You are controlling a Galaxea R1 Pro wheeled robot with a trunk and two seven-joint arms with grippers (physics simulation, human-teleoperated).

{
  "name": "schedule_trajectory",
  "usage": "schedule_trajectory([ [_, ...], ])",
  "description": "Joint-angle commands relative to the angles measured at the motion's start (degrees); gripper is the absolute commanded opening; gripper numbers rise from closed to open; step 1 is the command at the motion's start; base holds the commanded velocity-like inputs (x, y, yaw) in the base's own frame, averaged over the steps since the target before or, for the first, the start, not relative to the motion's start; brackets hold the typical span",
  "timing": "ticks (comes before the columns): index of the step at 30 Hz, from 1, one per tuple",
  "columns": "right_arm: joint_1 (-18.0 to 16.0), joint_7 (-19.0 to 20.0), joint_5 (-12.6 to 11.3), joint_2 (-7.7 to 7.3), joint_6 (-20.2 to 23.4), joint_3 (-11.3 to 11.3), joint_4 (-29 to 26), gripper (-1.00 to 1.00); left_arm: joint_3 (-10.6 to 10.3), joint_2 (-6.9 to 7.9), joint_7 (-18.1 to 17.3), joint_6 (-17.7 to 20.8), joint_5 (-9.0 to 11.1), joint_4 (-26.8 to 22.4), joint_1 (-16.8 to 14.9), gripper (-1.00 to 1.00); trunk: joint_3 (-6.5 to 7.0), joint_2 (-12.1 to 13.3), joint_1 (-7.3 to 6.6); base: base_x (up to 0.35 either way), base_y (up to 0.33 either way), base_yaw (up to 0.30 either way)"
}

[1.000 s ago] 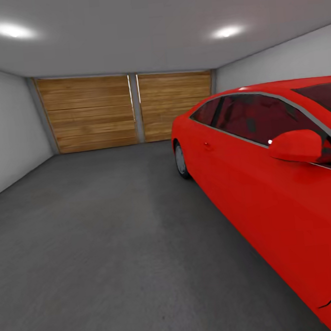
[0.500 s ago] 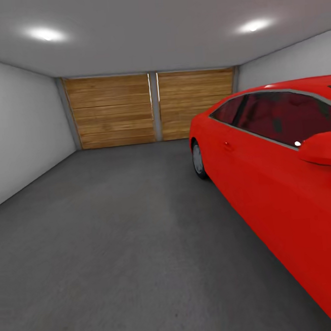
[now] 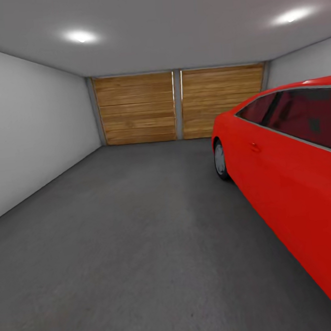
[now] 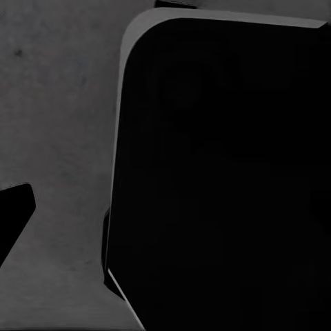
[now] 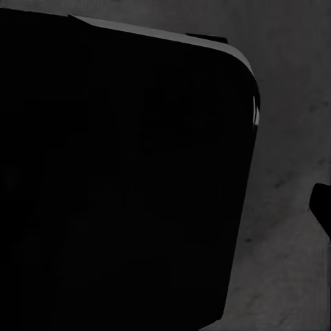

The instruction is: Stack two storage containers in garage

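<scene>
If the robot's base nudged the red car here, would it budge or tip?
Probably neither. The red car dwarfs everything else in the garage, so it is likely far too heavy to shift. It sits low and long on the floor, so tipping looks unlikely. Its one visible wheel could roll, in principle.

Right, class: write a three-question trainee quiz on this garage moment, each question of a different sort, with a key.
1. True or false: the red car stands at the right of the head view.
2. How many wooden-plank garage doors are on the far wall? A) one B) two C) three
3. Fill in: the round ceiling lights are switched ____.

Key: 1 true. 2 B; the two doors stand side by side. 3 on; both glow above the dark grey floor.
</scene>
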Motion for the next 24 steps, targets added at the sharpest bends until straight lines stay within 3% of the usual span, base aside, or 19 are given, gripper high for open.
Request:
schedule_trajectory([
  [1,0.0,0.0,0.2,-0.01,-0.1,0.3,0.0,1.00,0.1,-0.01,0.0,0.0,0.5,-0.1,0.0,1.00,-0.04,0.0,0.00,0.000,0.000,0.300],
  [24,0.0,-0.8,0.3,0.51,-1.5,0.3,0.4,1.00,0.0,0.16,0.0,0.0,0.4,0.0,0.0,1.00,-0.04,0.0,0.00,0.000,0.000,0.300],
])
